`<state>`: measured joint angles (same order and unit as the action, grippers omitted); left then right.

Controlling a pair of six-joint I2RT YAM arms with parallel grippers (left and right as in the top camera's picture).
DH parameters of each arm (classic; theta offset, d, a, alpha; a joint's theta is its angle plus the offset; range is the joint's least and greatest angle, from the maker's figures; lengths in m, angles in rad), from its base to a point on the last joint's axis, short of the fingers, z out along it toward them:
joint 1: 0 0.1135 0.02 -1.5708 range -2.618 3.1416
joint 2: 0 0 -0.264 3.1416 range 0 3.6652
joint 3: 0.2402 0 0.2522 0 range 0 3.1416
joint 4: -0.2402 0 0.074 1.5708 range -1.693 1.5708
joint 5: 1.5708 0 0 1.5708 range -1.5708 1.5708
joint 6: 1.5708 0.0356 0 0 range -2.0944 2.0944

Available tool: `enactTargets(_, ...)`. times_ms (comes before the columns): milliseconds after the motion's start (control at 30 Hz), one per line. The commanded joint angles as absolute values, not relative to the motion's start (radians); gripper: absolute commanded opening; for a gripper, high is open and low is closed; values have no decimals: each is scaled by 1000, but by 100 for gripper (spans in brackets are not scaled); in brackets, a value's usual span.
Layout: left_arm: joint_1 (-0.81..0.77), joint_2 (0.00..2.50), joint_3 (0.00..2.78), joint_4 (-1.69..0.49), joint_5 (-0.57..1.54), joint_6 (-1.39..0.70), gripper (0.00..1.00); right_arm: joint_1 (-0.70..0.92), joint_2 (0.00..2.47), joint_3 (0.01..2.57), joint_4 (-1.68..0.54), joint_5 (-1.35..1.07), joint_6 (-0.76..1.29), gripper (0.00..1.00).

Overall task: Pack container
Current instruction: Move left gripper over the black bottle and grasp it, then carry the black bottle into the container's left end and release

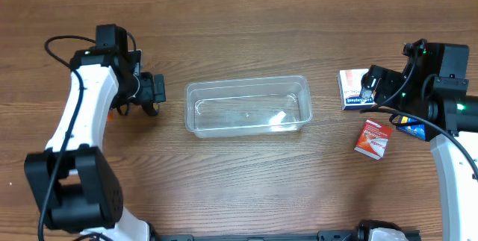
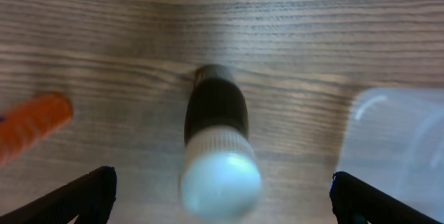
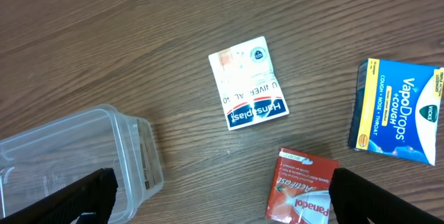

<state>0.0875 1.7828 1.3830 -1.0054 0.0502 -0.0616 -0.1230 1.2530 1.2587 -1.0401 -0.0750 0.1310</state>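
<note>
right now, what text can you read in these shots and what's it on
"Hansaplast", with a washed-out word like "UNIVERSAL", on the white box
"VapoDrops +COUGH" and "VICKS" on the blue box
"Panadol" and "ActiFast" on the red box
Smaller print on all three: too small to read
The bottle shows no text

On the wooden bench (image 1: 246,189), over to the left, there's a dark bottle (image 2: 216,141) with a white cap, and an orange thing (image 2: 35,123) near it. Over to the right are three small boxes, all apart: a white Hansaplast box (image 3: 248,83) farthest, a red Panadol box (image 3: 302,189) nearer, and a blue VapoDrops box (image 3: 397,112) rightmost.
</note>
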Motion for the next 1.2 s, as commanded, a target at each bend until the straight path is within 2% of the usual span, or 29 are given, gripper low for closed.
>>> enactTargets(0, 93, 1830, 1406, -986, 45, -75, 94, -125, 1260, 1288, -1035, -84, 139, 100)
enactTargets(133, 93, 1838, 1406, -981, 45, -75, 66, -125, 1271, 1281, -1034, -84, 139, 100)
enactTargets(200, 91, 1837, 1406, -972, 45, -75, 45, -125, 1271, 1278, -1032, -84, 139, 100)
enactTargets(267, 91, 1837, 1406, -963, 45, -75, 34, -125, 1271, 1278, -1032, -84, 139, 100)
enactTargets(433, 91, 1837, 1406, -952, 45, -75, 22, -125, 1271, 1278, -1031, -83, 139, 100)
enactTargets(633, 91, 1837, 1430, -967, 45, -75, 15, -125, 1271, 1278, -1030, -80, 139, 100)
enactTargets(800, 84, 1836, 1525, -1067, 45, -84, 5, -125, 1271, 1278, -1027, -80, 139, 100)
enactTargets(967, 2, 1836, 1745, -1267, 45, -112, 4, -125, 1271, 1278, -1027, -80, 139, 100)
enactTargets(1167, -214, 1836, 1987, -1465, 46, -201, 4, -125, 1271, 1278, -1027, -80, 139, 100)
